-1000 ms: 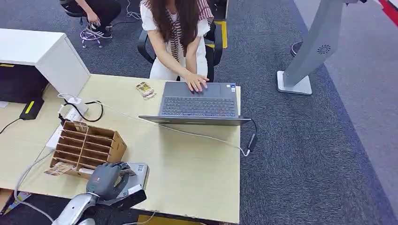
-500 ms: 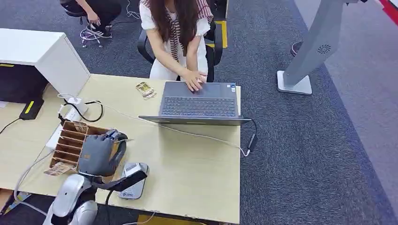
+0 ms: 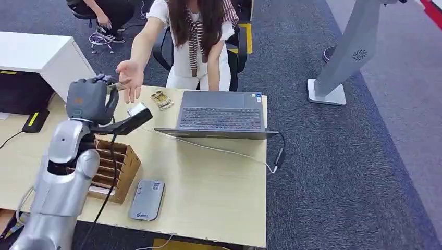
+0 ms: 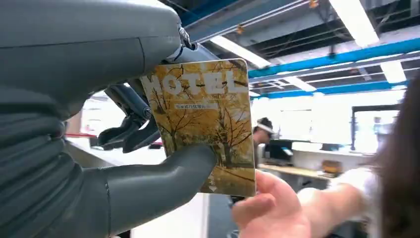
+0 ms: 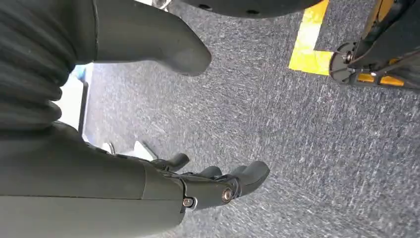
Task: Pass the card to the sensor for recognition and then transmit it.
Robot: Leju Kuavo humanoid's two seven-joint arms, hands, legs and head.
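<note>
My left hand (image 3: 89,100) is raised over the far left of the table and pinches a yellow hotel card (image 4: 205,121) between thumb and fingers. In the head view the card (image 3: 119,85) pokes out toward a person's outstretched hand (image 3: 130,78). Up close, the person's fingers (image 4: 270,208) touch the card's lower edge. The grey card sensor (image 3: 147,199) lies flat near the table's front edge, to the right of my left arm. My right hand (image 5: 218,186) hangs over the carpet with its fingers loosely apart and nothing in it.
A cardboard card rack (image 3: 112,161) stands beside my left arm. An open laptop (image 3: 221,114) sits mid-table with a cable (image 3: 229,152) trailing to the right edge. Loose cards (image 3: 161,99) lie near the far edge. A seated person (image 3: 200,41) faces me; a white cabinet (image 3: 41,57) stands left.
My left hand lifted off the sensor with the card and swung up and away to the far left. The person took a hand off the laptop and reached out to the card.
</note>
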